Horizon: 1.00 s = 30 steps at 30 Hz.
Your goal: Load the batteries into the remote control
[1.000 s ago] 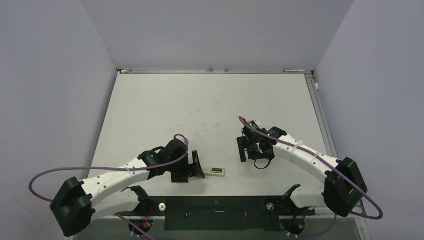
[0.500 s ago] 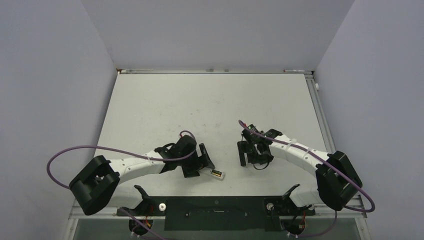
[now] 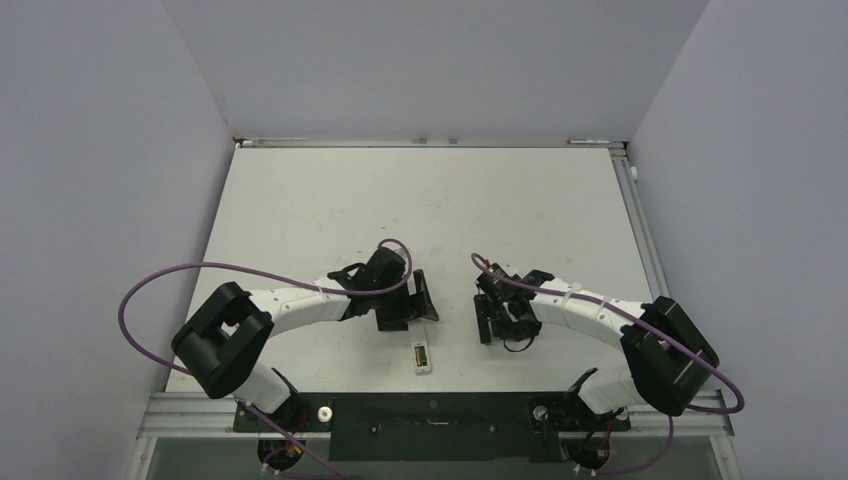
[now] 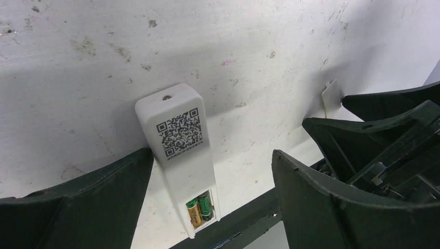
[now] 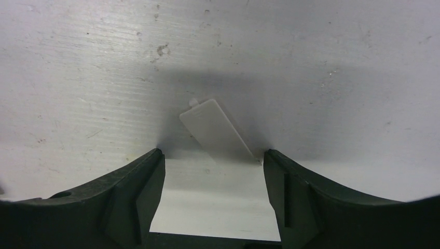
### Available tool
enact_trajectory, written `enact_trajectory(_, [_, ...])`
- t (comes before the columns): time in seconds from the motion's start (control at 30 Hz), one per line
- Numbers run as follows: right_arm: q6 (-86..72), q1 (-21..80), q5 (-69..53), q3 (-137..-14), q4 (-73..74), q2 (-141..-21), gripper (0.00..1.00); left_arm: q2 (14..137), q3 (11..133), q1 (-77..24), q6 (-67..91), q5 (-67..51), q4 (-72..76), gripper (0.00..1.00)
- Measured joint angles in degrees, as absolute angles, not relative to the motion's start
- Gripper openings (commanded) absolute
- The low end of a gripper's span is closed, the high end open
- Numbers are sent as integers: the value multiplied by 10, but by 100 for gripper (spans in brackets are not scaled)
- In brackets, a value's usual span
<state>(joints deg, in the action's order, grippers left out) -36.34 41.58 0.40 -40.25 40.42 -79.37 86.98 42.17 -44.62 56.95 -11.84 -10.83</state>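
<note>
Moved: the left gripper (image 3: 409, 308) has gone up the table (image 3: 330, 200) since half a second back. The remote now points lengthwise at the near edge instead of lying across. We see the right gripper (image 3: 497, 320) has come down to the table and narrowed a little.
Remote: flat on the table, back face up, on the near side of the left gripper and between the two arms in the top view. In the left wrist view it lies between the fingers, close along one of them; we can't tell if they touch.
Batteries (image 4: 200, 207): both sit side by side in the recess at the remote's near end, one gold-orange, one dark greenish.
QR label (image 4: 179, 132): on the remote's back, with a small hole beyond it at the far end.
Left gripper: fingers wide apart, nothing held, low over the table.
Cover (image 5: 217, 128): thin white plate, flat on the table at an angle, apart from the remote.
Right gripper: fingers (image 5: 129, 197) spread either side of the cover, not clamped on it.
</note>
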Motion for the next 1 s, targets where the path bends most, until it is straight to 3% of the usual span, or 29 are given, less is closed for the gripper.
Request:
enact_trajectory(0.57, [-398,493,23,-411,392,-807,54,837,392,-445,549,-136,-117,83])
enact_trajectory(1.0, [-415,468,43,-411,390,-807,44,826,389,-435,533,-141,-138,83])
